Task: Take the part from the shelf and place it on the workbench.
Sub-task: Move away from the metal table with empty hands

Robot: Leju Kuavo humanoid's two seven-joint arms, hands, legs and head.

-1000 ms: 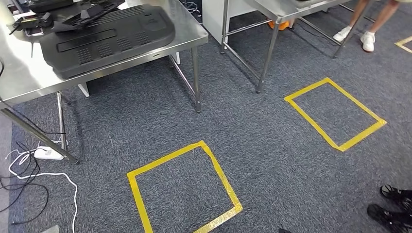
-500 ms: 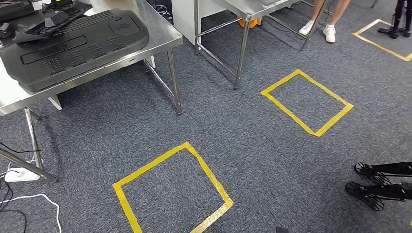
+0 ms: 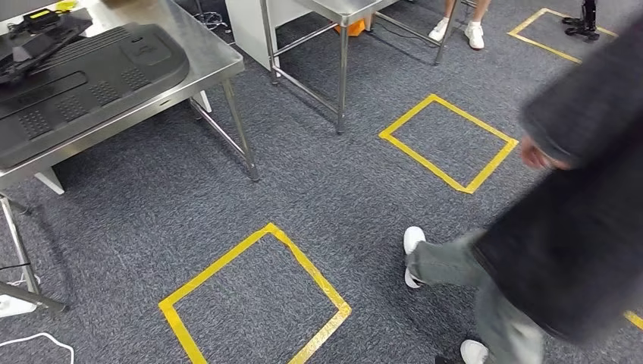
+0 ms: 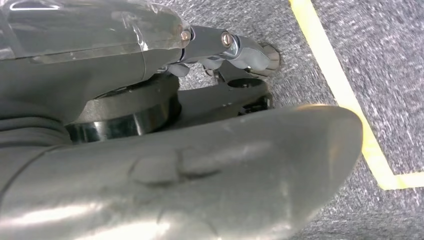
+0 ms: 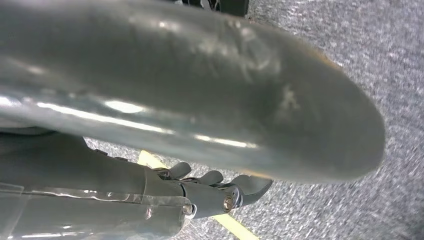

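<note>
A big black plastic part (image 3: 79, 83) is seen in the upper left of the head view. It lies flat on a shiny steel bench (image 3: 216, 72), so it looks as if it has been put down there. It is judged that this may be the part the task talks about, but that cannot be told for sure, and no shelf is seen. A smaller black tool-like thing (image 3: 38, 42) rests partly on top of it, near the far left edge.

The left hand (image 4: 200, 165) is seen close up in the left wrist view, over grey carpet (image 3: 318, 182). Nothing is held in it. Its dark fingers (image 4: 245, 50) are only slightly bent, but not all of them can be seen, because the thick thumb covers so much.

The right hand (image 5: 200, 100) is seen in the right wrist view. Nothing is seen in it either. Its fingers (image 5: 240, 187) are bent a little, and it cannot be told if they are pressed together. Both hands are judged to be hanging down, as only floor is seen behind them.

Yellow tape squares (image 3: 254, 299) are stuck on the carpet, most likely to mark standing spots. A person (image 3: 561, 227) in dark clothes is walking through the right side of the head view. A second steel bench (image 3: 341, 11) stands at the top middle. No boxes or bins are seen.
</note>
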